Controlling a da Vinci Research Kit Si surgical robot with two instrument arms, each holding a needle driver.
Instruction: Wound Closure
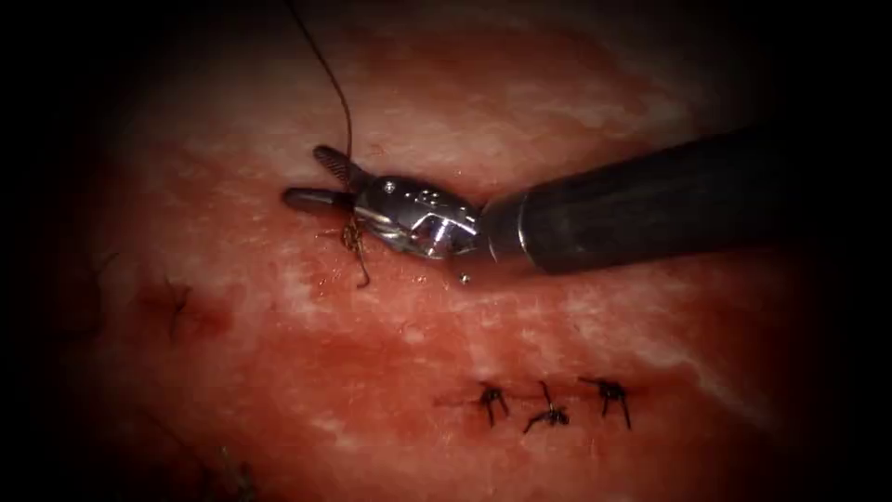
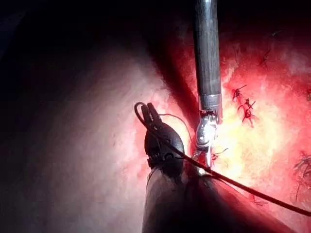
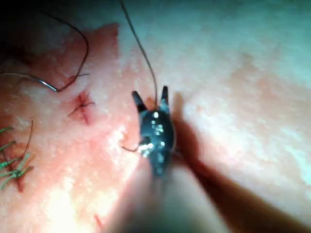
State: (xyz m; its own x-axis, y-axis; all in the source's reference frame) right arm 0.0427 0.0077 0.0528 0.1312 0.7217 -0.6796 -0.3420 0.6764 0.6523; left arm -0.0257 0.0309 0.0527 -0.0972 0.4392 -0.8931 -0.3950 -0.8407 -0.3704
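My right tool (image 1: 302, 175) comes in from the right over the tissue (image 1: 279, 372). Its jaws stand open astride the thread (image 1: 346, 112), just above a fresh knot (image 1: 353, 238) with a short tail. From the knot the thread climbs in a slack curve out of the picture's top. In the right wrist view the open jaws (image 3: 150, 92) have the thread (image 3: 146, 58) between them. My left tool (image 2: 148, 110) is shut on the thread (image 2: 243, 187), which loops round its tip. A thin curved needle (image 3: 48, 86) seems to lie flat on the tissue, held by neither tool.
Three dark knotted stitches (image 1: 548, 409) sit in a row at the lower right. Red fluid wets the tissue around a small mark (image 1: 177, 307) at the left. The right tool's shaft (image 1: 650, 200) crosses the right half. Green thread ends (image 3: 12, 167) lie nearby.
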